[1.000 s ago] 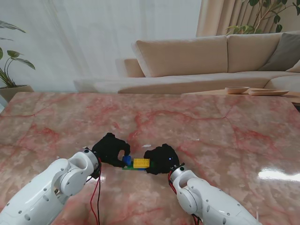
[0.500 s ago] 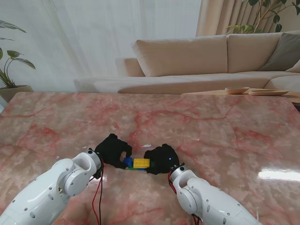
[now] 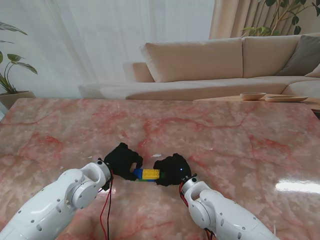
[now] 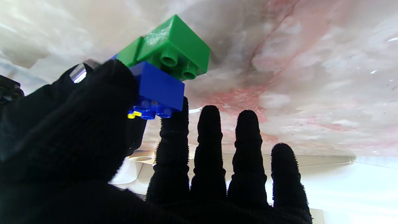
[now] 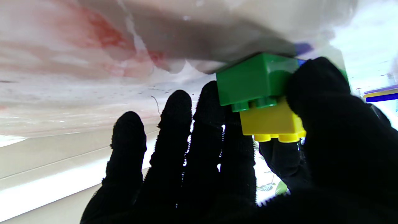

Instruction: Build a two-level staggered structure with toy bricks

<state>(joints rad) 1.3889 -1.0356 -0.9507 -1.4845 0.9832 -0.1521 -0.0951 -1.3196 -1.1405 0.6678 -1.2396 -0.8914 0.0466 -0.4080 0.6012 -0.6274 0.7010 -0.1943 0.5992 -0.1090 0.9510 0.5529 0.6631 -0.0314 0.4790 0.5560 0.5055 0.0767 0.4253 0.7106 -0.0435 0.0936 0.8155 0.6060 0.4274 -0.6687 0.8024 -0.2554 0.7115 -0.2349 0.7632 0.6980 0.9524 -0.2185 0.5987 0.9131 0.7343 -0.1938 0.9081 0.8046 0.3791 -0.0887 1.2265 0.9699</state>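
Fingers (image 4: 174, 149) of my left hand (image 3: 121, 159) pinch the blue brick (image 4: 158, 88), seated on the green brick (image 4: 174, 46). My right hand (image 3: 171, 169) is closed around the yellow brick (image 5: 270, 123) and another green brick. All sit on the table (image 3: 225, 130), near its edge closest to me.

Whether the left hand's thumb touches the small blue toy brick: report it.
Touching. The left wrist view shows the left hand with its thumb overlapping the blue toy brick, no gap between, atop the green brick.
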